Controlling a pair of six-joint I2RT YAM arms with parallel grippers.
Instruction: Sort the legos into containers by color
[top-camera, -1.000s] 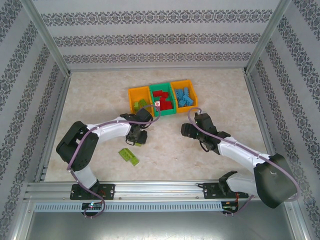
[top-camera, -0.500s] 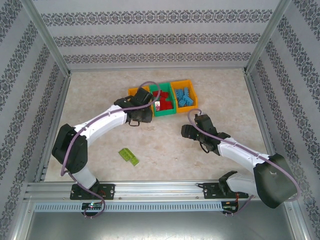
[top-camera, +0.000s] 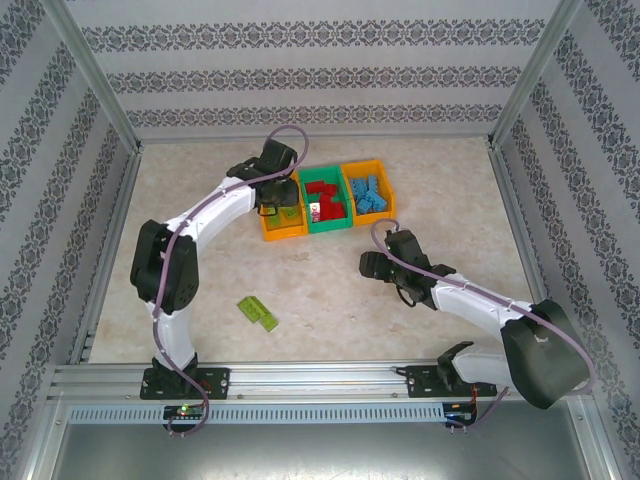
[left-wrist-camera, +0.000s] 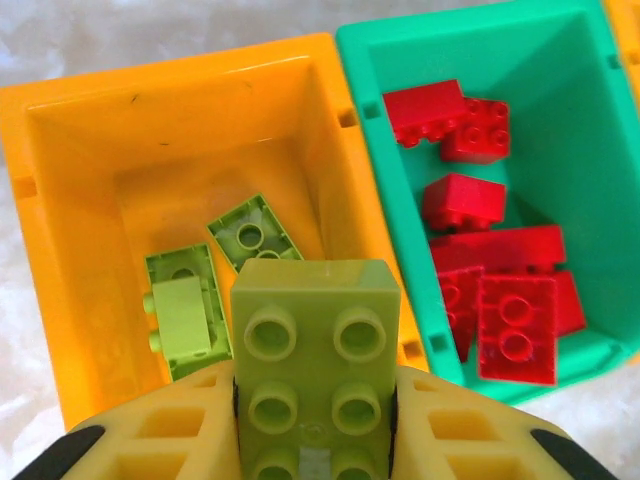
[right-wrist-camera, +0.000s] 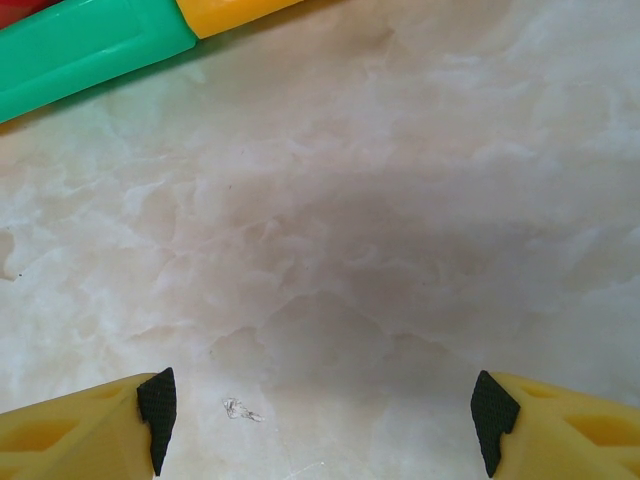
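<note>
Three bins stand in a row: a left orange bin (top-camera: 283, 229) (left-wrist-camera: 80, 140), a green bin (top-camera: 326, 224) (left-wrist-camera: 380, 70) holding several red bricks (left-wrist-camera: 515, 325), and a right orange bin (top-camera: 372, 212) with light blue bricks (top-camera: 370, 194). My left gripper (left-wrist-camera: 315, 420) is shut on a lime green brick (left-wrist-camera: 315, 350), held above the left orange bin, where three lime bricks (left-wrist-camera: 185, 312) lie. In the top view that gripper (top-camera: 272, 195) hangs over this bin. Two more lime bricks lie on the table. My right gripper (right-wrist-camera: 322, 410) (top-camera: 378, 265) is open over bare table.
The marble-patterned tabletop (top-camera: 330, 300) is walled by patterned panels and an aluminium frame (top-camera: 300, 378) along the near edge. Corners of the green bin (right-wrist-camera: 90, 45) and an orange bin (right-wrist-camera: 225, 12) show at the top of the right wrist view.
My left arm has swung from the table near the loose lime bricks up and back to above the left orange bin, carrying a lime brick. The right arm has barely moved.
</note>
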